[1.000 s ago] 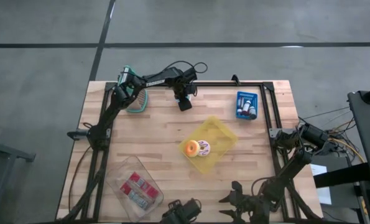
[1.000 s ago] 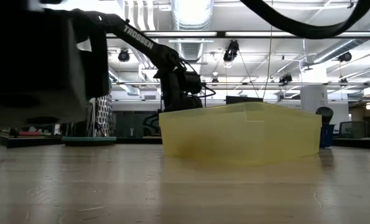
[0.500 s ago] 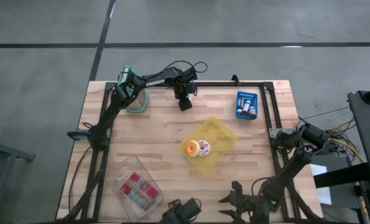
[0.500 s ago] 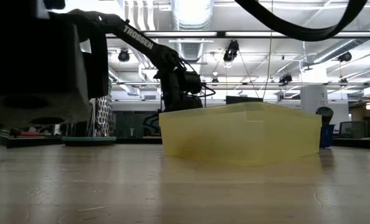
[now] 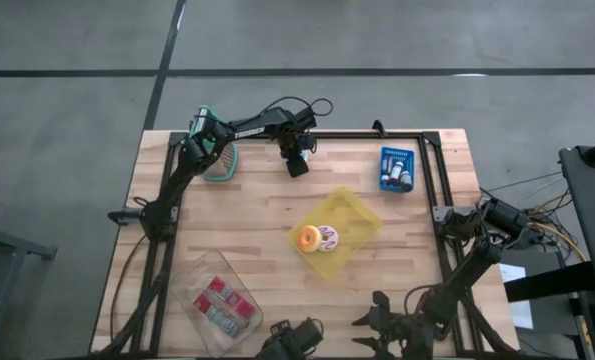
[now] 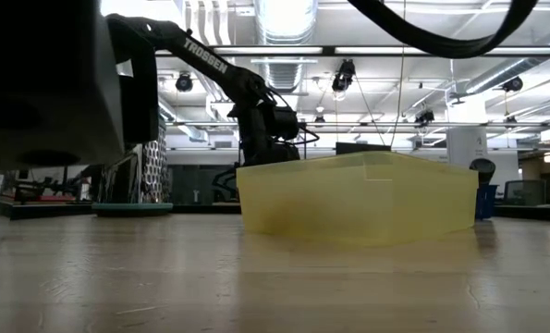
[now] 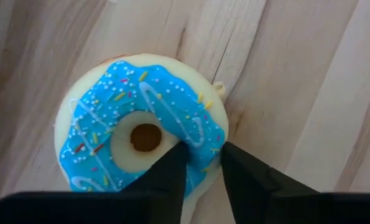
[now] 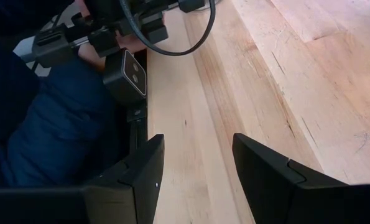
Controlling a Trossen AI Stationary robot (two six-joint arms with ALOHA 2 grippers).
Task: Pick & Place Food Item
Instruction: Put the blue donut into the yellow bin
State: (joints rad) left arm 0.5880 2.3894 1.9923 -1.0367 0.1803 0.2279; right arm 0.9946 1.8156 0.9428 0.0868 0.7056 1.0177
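Observation:
A doughnut with blue icing and sprinkles (image 7: 141,134) lies on the wooden table near its far edge. It shows clearly only in the left wrist view; in the high view my left gripper (image 5: 295,165) covers most of it. My left gripper (image 7: 202,152) points down and is closing on the doughnut's ring. My right gripper (image 8: 197,168) is open and empty, low at the table's near edge (image 5: 387,325). A yellow bin (image 5: 352,215) at mid-table holds an orange doughnut (image 5: 306,238) and a pale iced one (image 5: 327,237). My left gripper has one side of the doughnut's ring (image 7: 203,134) between its two fingers. One fingertip (image 7: 175,158) stands at the edge of the hole, the other (image 7: 234,162) outside the rim. The fingers come from above, pointing down. The doughnut lies flat, icing up; whether it rests on the wood I cannot tell.
A blue bin (image 5: 396,169) stands at the far right, a teal bowl (image 5: 219,160) at the far left, a clear tub with red packs (image 5: 217,300) at the near left. A dark frame (image 5: 427,180) runs along the right side. A blue sleeve (image 8: 54,118) shows beyond the near edge.

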